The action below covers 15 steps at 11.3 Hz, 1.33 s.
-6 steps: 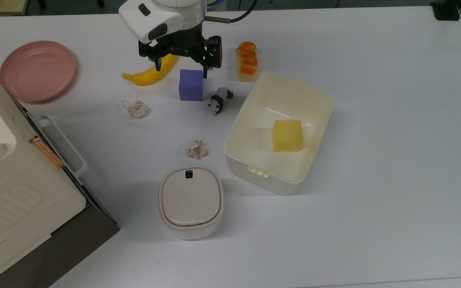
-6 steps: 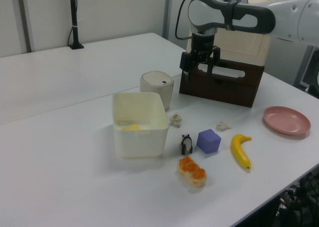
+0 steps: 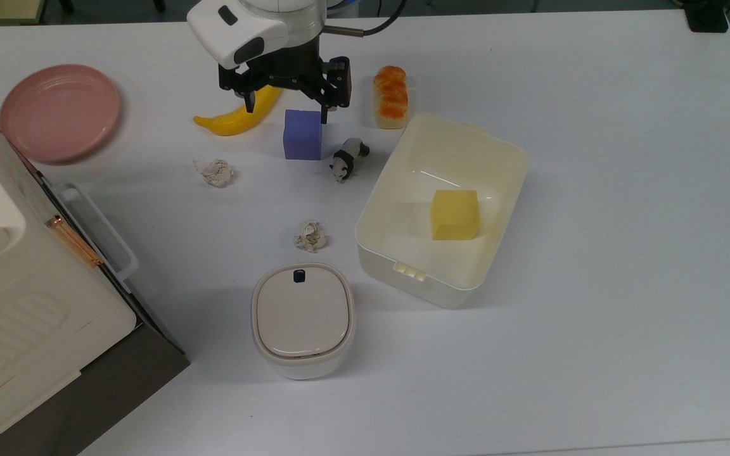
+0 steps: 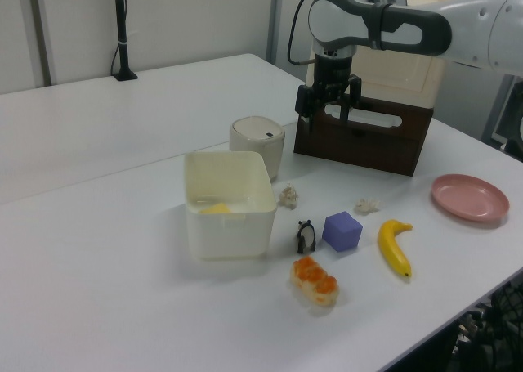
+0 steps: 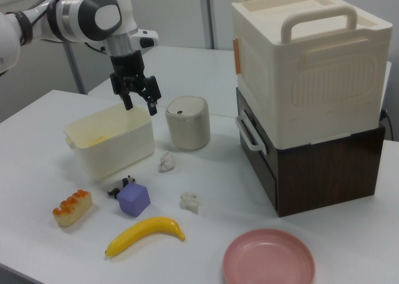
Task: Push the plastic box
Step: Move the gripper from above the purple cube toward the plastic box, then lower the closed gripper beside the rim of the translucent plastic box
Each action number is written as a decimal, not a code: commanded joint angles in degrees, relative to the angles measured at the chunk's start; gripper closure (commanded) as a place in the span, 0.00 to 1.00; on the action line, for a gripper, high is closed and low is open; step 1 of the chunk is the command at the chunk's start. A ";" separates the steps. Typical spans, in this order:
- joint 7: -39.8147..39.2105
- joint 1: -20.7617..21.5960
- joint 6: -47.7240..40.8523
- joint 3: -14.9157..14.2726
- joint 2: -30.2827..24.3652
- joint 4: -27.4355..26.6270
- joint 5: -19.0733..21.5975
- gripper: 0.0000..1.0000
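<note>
The plastic box [image 3: 442,209] is being seen on the counter [image 3: 625,221], toward the top view's right of the gripper [image 3: 286,109] and apart from it. The gripper is being held wide open, gripping nothing, above the purple block [image 3: 302,134].

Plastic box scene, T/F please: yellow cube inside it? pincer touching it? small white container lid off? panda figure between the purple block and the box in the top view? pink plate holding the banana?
1. The cream rectangular plastic box holds a yellow cube. True.
2. The pincer touches the box. False: it hangs open, apart from it.
3. The small rounded white container has its lid off. False: the beige lid is on.
4. The panda figure lies between the purple block and the box in the top view. True.
5. The pink round plate holds the yellow banana. False: the banana lies on the table.
</note>
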 commanded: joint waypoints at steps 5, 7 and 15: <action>-27.64 -0.15 -0.48 -0.49 -0.99 -2.38 0.54 0.00; -38.13 -0.06 -0.40 -0.93 -0.99 -3.61 0.54 0.00; -60.59 4.07 8.98 -1.10 1.03 -10.55 -1.47 0.00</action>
